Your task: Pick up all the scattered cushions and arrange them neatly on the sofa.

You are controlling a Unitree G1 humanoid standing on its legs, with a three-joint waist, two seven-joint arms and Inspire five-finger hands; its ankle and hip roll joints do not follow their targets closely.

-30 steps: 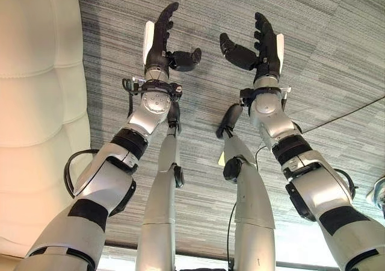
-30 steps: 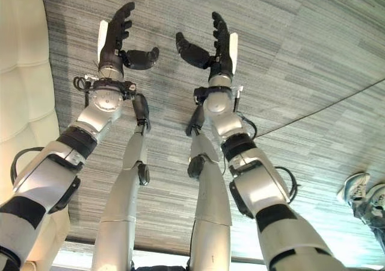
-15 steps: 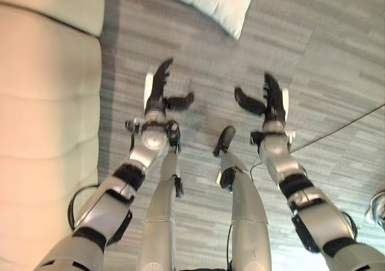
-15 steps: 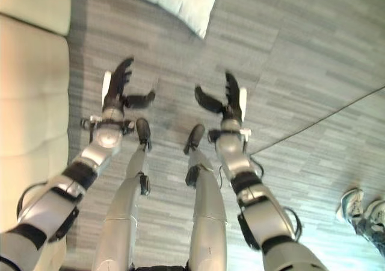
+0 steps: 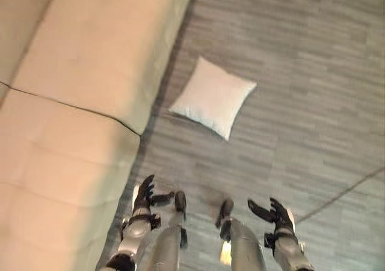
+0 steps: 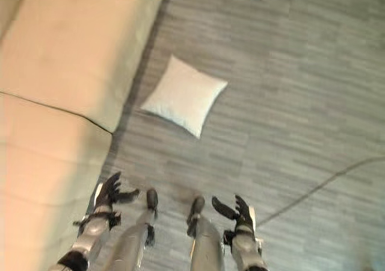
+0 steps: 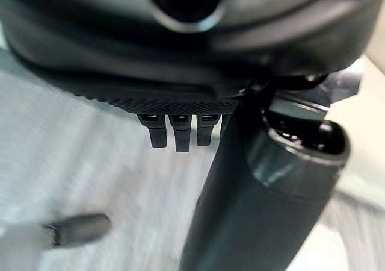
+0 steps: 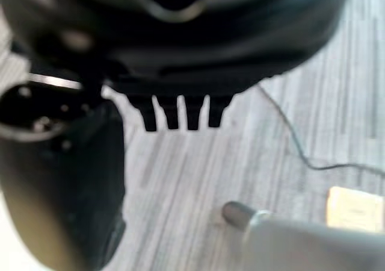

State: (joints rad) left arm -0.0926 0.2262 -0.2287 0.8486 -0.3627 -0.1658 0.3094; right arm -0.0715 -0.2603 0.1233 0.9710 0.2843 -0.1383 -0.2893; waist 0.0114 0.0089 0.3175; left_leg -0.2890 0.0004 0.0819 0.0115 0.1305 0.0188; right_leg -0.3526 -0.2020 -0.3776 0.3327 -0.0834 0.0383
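Approach step, I'd say: square white fabric cushion [image 5: 212,96] lies on grey carpet floor [image 5: 313,102] at 12 o'clock, beside cream leather sofa [image 5: 72,90]; left hand [image 5: 144,196] and right hand [image 5: 274,214] spread, empty, need reaching forward

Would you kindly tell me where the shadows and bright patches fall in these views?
Left eye view: the sofa is brightly lit, a dark shadow band lies on the floor along its front, and the cushion looks evenly lit. Left wrist view: the left hand is a dark mass against pale floor. Right wrist view: the right hand likewise.
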